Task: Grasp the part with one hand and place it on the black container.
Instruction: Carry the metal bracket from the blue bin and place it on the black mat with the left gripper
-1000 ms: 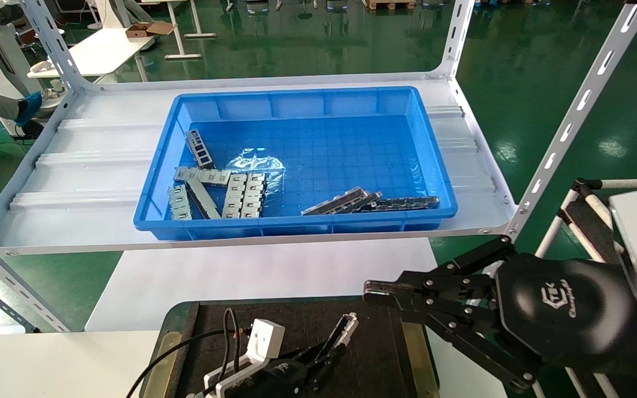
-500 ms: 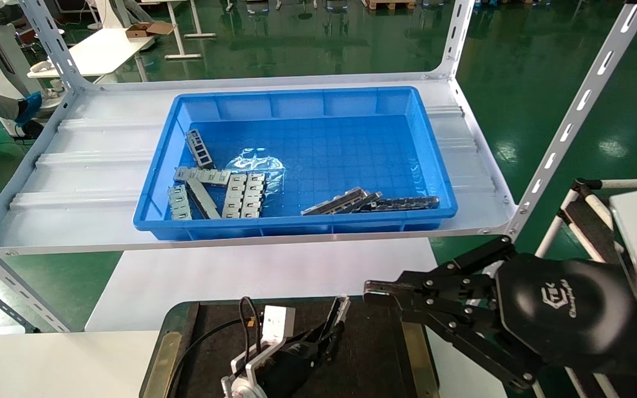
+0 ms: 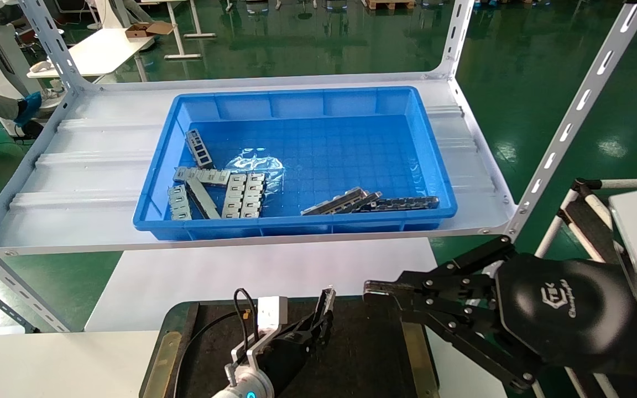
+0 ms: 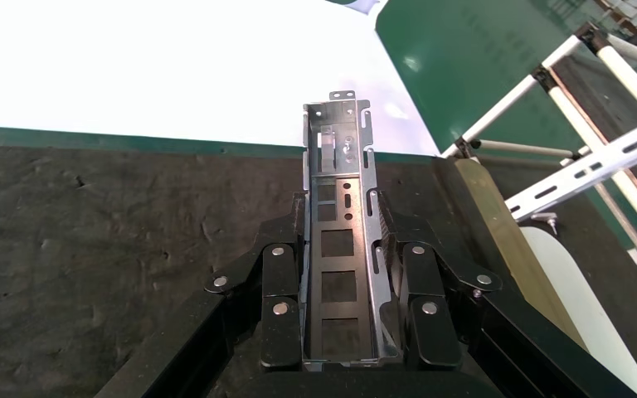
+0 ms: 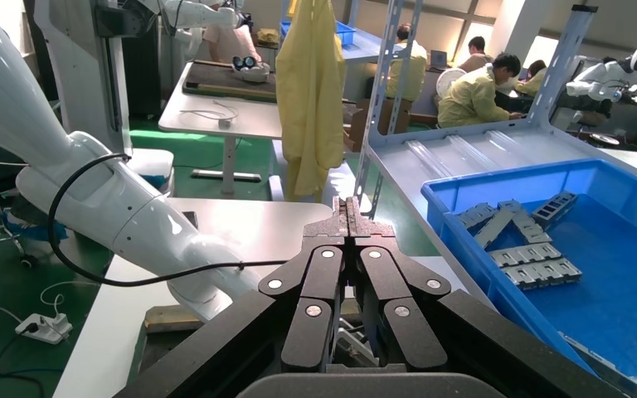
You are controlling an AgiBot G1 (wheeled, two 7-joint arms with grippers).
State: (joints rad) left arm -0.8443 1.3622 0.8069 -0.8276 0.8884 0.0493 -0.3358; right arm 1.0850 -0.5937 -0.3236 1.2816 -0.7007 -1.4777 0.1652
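Note:
My left gripper (image 3: 318, 326), with its grey-white box and black cable, is shut on the part (image 3: 327, 303), a slim grey metal channel bar. It holds the part tilted over the far half of the black container (image 3: 371, 354). In the left wrist view the fingers (image 4: 419, 274) clamp both raised edges of the part (image 4: 337, 249). The part's far end reaches past the rough black container's (image 4: 91, 240) green far rim. My right gripper (image 3: 375, 293) is shut and empty, parked just right of the container; it also shows in the right wrist view (image 5: 347, 207).
A blue plastic bin (image 3: 296, 228) with several metal plates and strips stands on the white shelf behind; it also shows in the right wrist view (image 5: 456, 217). A white table lies between the shelf and the container. Slotted shelf posts (image 3: 567, 127) rise at the right.
My left gripper has moved away from me and slightly left over the container, carrying the part. The arm's blue ring has come into view. The right arm has not moved.

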